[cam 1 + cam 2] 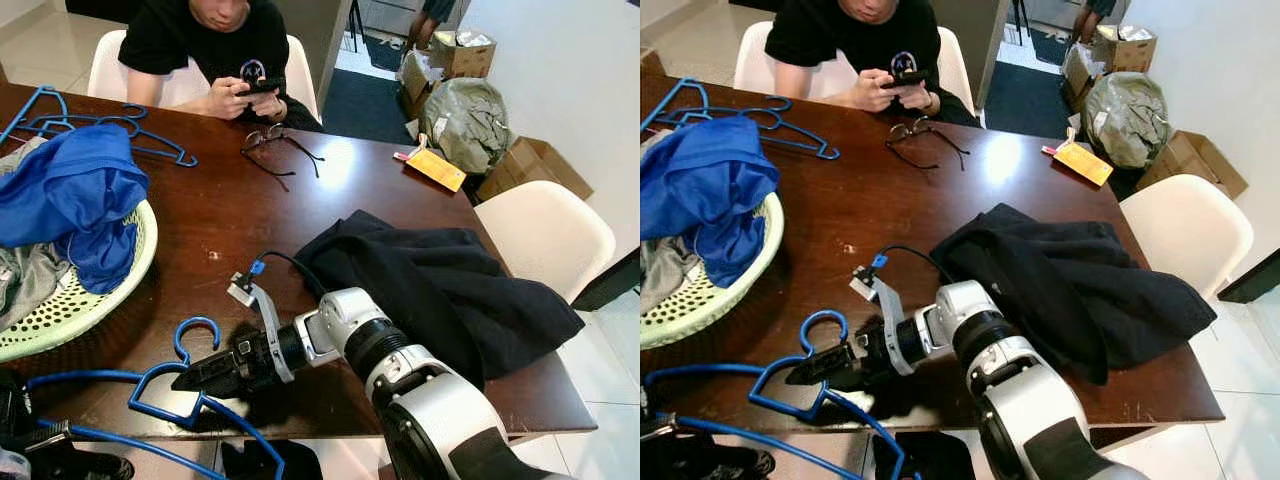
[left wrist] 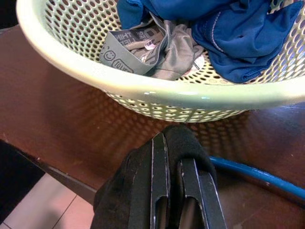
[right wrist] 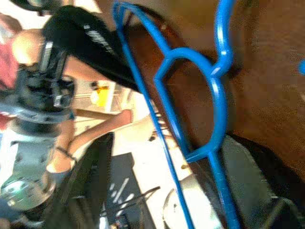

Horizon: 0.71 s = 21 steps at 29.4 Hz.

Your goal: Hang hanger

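Table: dark wood, carries everything. Largest item is a black garment heaped at 3 o'clock, probably the next thing to go on a hanger. Green basket at 9 o'clock holds blue and grey laundry, kept within the left arm's reach. Spare blue hangers lie flat at 11 o'clock; a person sits at 12 o'clock holding a phone, with glasses on the table just in front. Working hanger lies at 7 o'clock on the near table edge, hook curled toward 12 o'clock, long axis running roughly 9 to 3 with the bar overhanging the edge, which would leave room for fingers underneath. Right pincer is at the hanger's neck just below the hook; fingers are spread open, with the hanger between them. Left pincer: fingers pressed closed on the hanger's left end, just short of the basket wall.
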### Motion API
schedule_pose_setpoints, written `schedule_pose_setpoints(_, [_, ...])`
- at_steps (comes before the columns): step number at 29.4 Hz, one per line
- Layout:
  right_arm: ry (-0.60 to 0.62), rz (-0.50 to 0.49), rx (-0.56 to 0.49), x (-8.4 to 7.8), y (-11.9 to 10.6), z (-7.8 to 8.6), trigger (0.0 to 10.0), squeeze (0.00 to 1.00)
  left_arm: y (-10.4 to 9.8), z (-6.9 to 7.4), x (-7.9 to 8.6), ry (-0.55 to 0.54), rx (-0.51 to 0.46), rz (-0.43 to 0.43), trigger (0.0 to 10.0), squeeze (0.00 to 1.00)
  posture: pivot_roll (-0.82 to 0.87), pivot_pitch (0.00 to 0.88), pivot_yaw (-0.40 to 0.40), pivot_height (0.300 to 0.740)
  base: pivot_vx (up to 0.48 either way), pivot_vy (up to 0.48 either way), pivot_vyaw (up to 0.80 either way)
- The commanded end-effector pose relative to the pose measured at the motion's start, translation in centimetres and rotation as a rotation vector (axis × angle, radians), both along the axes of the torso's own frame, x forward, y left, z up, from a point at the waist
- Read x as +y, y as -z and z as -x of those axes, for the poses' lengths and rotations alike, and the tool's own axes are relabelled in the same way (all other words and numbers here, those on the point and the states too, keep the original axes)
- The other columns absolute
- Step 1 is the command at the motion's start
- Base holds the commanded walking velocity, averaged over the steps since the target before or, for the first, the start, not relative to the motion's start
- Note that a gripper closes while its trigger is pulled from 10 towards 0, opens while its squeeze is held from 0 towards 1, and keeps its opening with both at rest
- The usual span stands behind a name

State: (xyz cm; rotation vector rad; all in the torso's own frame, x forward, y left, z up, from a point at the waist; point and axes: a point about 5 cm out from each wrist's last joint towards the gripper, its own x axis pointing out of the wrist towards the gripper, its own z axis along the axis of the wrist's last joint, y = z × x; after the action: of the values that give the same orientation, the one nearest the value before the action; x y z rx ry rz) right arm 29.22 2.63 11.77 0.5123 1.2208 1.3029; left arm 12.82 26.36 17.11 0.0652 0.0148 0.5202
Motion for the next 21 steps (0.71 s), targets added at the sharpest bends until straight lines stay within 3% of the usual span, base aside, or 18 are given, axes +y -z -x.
schedule_pose_setpoints(1, [-0.005, 0.251, 0.065, -0.5, 4.7, 2.6, 1.0, 0.00, 0.0, 0.0, -0.3, 0.012, -0.003, 0.006, 10.0, 0.00, 0.25, 0.141, -0.220, 0.735, 0.000, 0.000, 0.00])
schedule_pose_setpoints(2, [-0.001, 0.249, 0.068, -0.3, 4.7, 2.6, 0.0, 0.00, 0.0, 0.0, -0.3, 0.012, -0.003, 0.006, 10.0, 0.00, 0.25, 0.141, -0.220, 0.735, 0.000, 0.000, 0.00])
schedule_pose_setpoints(21, [-0.004, 0.207, 0.134, 1.0, 4.4, 3.5, 0.0, 0.00, 0.1, -0.1, -0.3, 0.009, -0.007, 0.011, 10.0, 0.00, 0.25, 0.143, -0.224, 0.735, 0.000, 0.000, 0.00])
